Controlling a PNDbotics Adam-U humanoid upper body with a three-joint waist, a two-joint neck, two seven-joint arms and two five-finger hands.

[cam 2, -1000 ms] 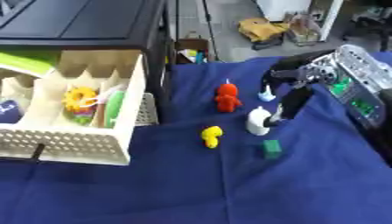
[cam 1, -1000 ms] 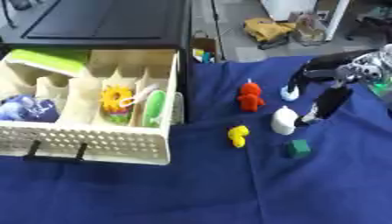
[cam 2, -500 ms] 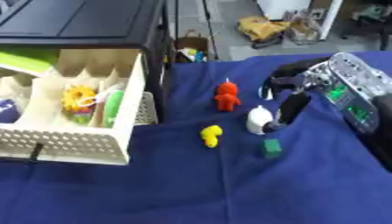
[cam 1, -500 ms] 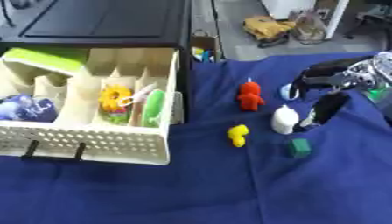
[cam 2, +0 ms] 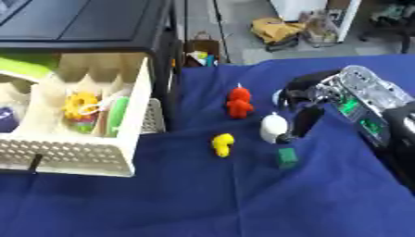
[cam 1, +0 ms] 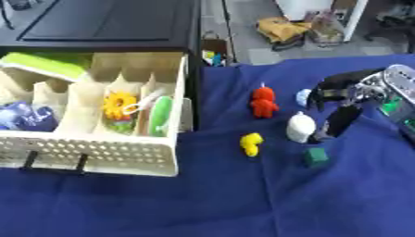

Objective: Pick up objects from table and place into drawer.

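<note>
Reaching right hand [cam 2: 312, 104], fingers [cam 2: 304, 121] (black) down beside white object [cam 2: 273, 127].

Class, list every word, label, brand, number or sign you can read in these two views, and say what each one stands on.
None can be read.
The green panels on the right hand's wrist: no text can be made out.
The yellow bag on the floor beyond the table: no print can be made out.
The drawer and the toys on the blue cloth show no lettering.
</note>
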